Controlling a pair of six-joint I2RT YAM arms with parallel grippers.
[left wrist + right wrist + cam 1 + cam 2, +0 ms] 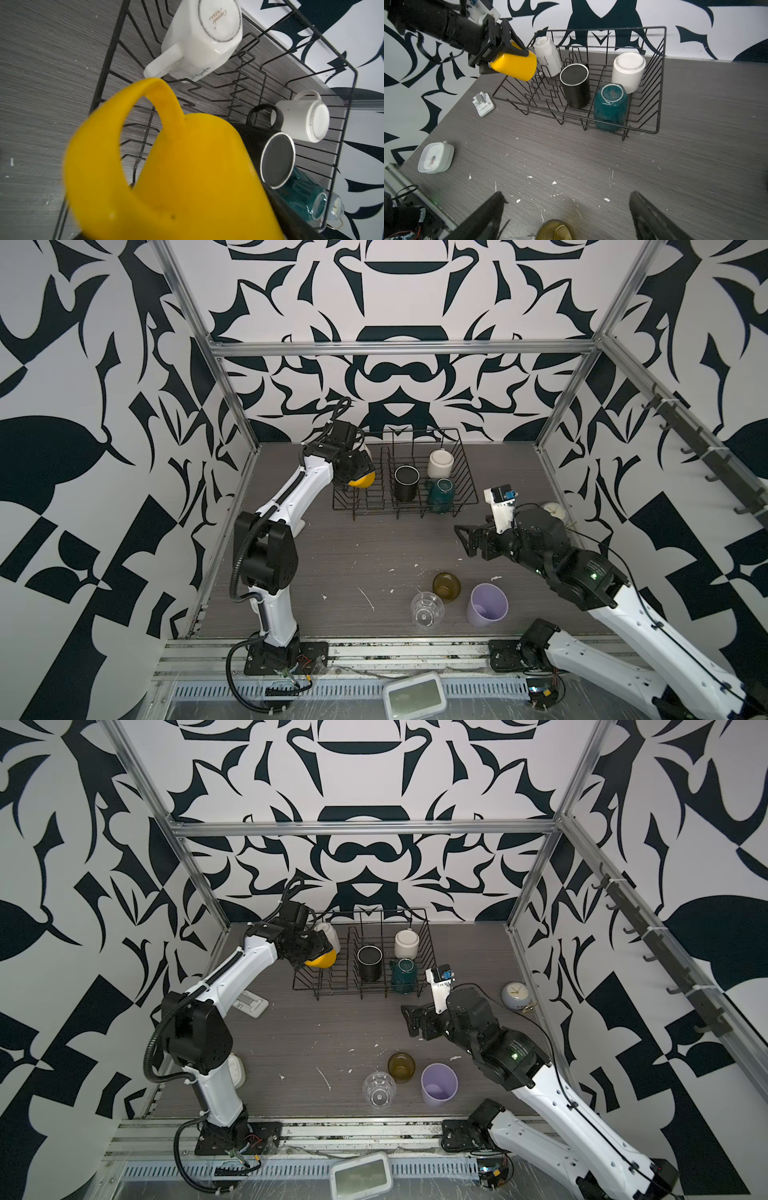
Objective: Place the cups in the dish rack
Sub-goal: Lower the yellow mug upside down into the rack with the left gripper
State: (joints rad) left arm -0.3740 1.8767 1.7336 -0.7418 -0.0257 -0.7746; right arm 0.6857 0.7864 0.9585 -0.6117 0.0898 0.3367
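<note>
- Step in hand: you were placing the glossy yellow mug [517, 64]. Your left gripper [508, 56] had its jaws clamped on the mug's mouth end. The mug hung tipped almost sideways in the air over the left end of the black wire dish rack [467, 472], not set down.
- Four were already in the rack, all base-up: the faceted white mug [199, 37] leaning in the far-left corner, the matt black mug [576, 89] in the middle, the round white mug [628, 70] far right, and the teal faceted mug [610, 106] near right.
- Next move, my read: roll the yellow mug mouth-down, lower it into the free bay nearer you than the faceted white mug, then release.
- In the way: the faceted white mug sat just beside the yellow mug and the black mug was near on the other side, with upright divider wires below. The loop handle could snag a wire, and a nudge could topple the leaning mug.
- Your right gripper [566, 195] hung empty over the grey wood-grain tabletop [353, 564], jaws wide apart, with the amber glass [446, 587] just below it.
- Not yet loaded: the amber glass, the clear glass [426, 610] and the lilac plastic tumbler [487, 605], clustered at the front, well apart from the rack.
- Leave alone: the pale-blue round clock [515, 994], the white square clock [436, 158] and the small white plastic stand [483, 104] near the rack's left end.
</note>
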